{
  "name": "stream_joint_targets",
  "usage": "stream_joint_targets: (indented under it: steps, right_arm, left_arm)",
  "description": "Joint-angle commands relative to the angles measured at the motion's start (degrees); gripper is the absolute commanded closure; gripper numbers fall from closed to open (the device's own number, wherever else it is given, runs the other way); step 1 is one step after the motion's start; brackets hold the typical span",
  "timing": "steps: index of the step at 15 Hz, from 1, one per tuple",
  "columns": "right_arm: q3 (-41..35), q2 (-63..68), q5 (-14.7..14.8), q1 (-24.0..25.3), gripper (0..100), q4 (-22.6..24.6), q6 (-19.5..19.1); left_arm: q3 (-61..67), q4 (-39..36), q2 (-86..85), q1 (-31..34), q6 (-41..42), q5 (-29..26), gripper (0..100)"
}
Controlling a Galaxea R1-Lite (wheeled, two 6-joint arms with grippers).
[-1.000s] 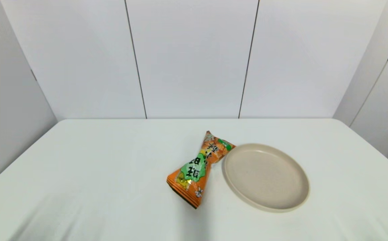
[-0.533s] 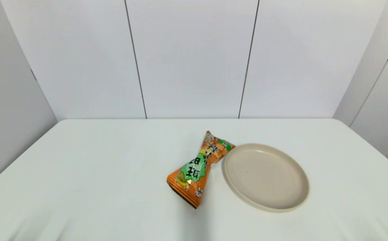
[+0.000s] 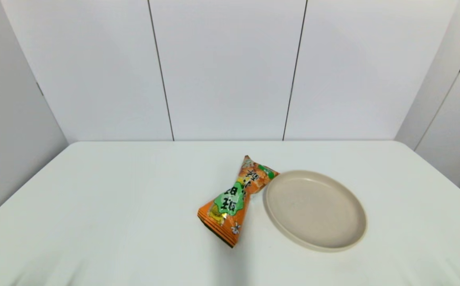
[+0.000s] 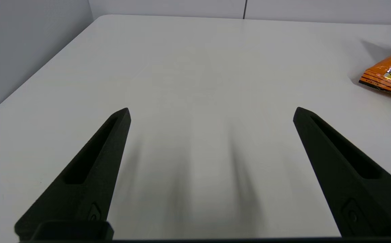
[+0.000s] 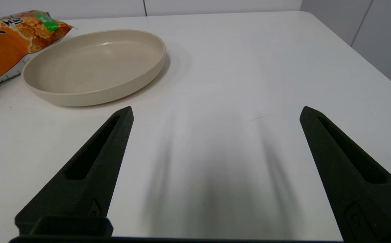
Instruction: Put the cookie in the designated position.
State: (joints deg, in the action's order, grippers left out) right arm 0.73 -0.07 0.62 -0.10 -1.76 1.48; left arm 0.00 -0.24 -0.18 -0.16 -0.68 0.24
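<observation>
The cookie [image 3: 235,197], an orange foil packet with a green patch and black characters, lies flat near the table's middle, its far end touching the rim of a beige plate [image 3: 315,209] to its right. The plate holds nothing. Neither arm shows in the head view. My left gripper [image 4: 211,110] hovers open above bare table near the front left, with the cookie [image 4: 389,69] off to one side. My right gripper [image 5: 216,109] is open too, low over the table at the front right, short of the plate [image 5: 90,96] and the cookie [image 5: 8,44].
The white table [image 3: 114,206] has rounded far corners and is closed in by white wall panels at the back and both sides. Bare tabletop stretches left of the packet and right of the plate.
</observation>
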Motion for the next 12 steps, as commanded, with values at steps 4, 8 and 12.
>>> stream_joint_targets:
  steps: [4, 8, 12]
  right_arm:
    - [-0.03, -0.01, 0.08, 0.01, 0, 0.0, 0.11]
    - [-0.03, 0.07, -0.01, 0.01, 0, 0.0, 0.11]
    - [-0.03, -0.01, -0.01, 0.01, 0, 0.0, 0.11]
  left_arm:
    - [0.0, -0.02, 0.01, -0.02, -0.02, -0.07, 0]
    - [0.0, -0.02, 0.01, -0.02, -0.02, 0.02, 0]
    - [0.0, -0.02, 0.01, -0.02, -0.02, 0.02, 0]
